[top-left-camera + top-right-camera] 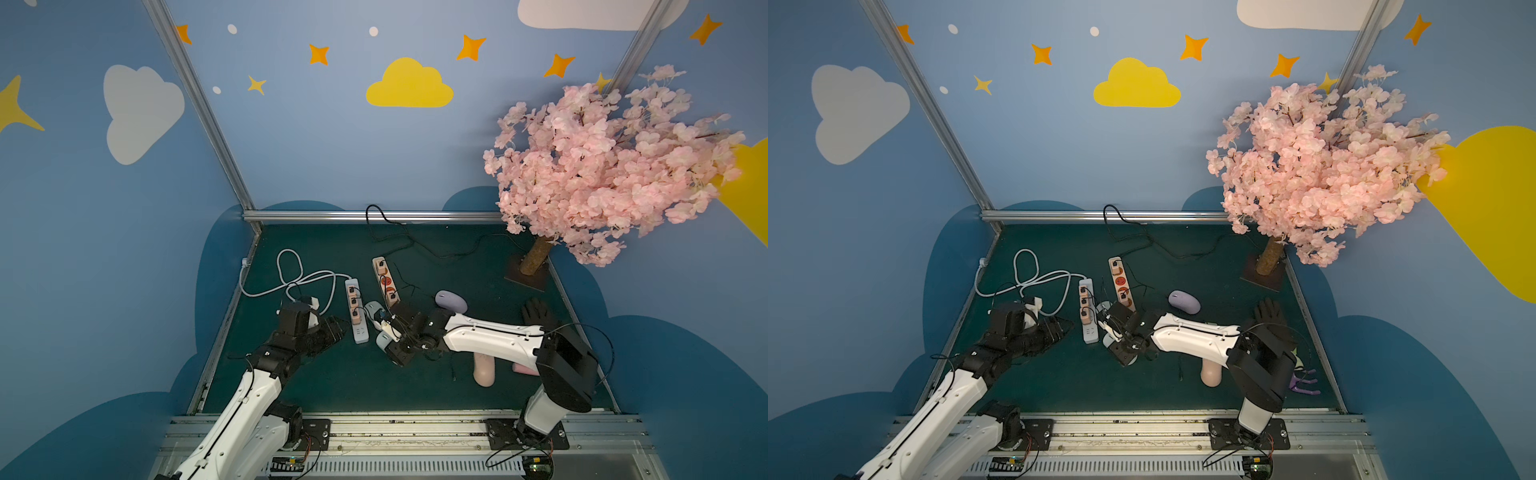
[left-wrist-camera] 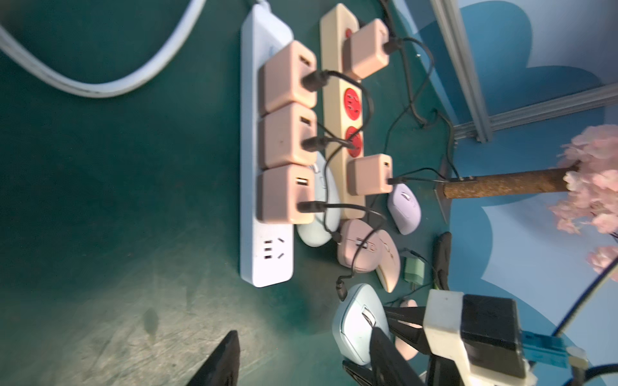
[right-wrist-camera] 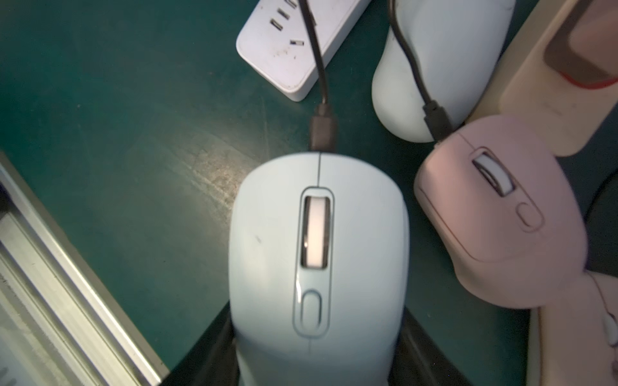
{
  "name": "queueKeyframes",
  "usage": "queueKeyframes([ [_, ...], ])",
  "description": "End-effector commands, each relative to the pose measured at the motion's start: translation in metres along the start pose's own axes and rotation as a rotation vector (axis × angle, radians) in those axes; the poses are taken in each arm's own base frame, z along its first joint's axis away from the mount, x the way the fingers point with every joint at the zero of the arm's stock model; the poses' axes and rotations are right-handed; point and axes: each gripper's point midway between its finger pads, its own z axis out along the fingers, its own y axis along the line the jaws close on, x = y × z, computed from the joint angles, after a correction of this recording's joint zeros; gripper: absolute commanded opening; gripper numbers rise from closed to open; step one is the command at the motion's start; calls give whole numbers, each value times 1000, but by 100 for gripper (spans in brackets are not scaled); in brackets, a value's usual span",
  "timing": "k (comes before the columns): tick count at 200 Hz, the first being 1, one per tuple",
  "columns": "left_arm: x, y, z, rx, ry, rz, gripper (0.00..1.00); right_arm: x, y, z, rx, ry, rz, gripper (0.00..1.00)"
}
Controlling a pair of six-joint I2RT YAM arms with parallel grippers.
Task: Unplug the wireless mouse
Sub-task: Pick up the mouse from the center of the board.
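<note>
While the right gripper [image 3: 317,347] is clamping the blue mouse [image 3: 317,234] by its rear just above the table [image 1: 332,386], the cable plug [image 3: 322,132] is sticking straight out its front, facing the open, empty left gripper [image 1: 334,328], which is hovering nearer.

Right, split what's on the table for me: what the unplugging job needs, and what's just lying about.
Job:
blue mouse
black cable plug seated in its front

Lying about:
pink mouse
purple mouse
black glove
blossom tree
white power strip
</note>
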Motion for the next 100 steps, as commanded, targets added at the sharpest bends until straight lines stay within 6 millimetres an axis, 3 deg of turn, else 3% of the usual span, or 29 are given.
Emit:
queueKeyframes([
  [1,-1,-23,-3,82,-6,37,64,-3,2,-6,-3,-63,-14,22],
  [40,17,-39,7,106,31,107,66,-8,4,-21,-19,-148,-12,17],
  [74,31,-53,20,132,79,135,61,-11,7,-25,-39,-168,-19,16],
  [100,29,-52,31,103,68,130,57,-13,10,-29,-54,-191,-20,15],
])
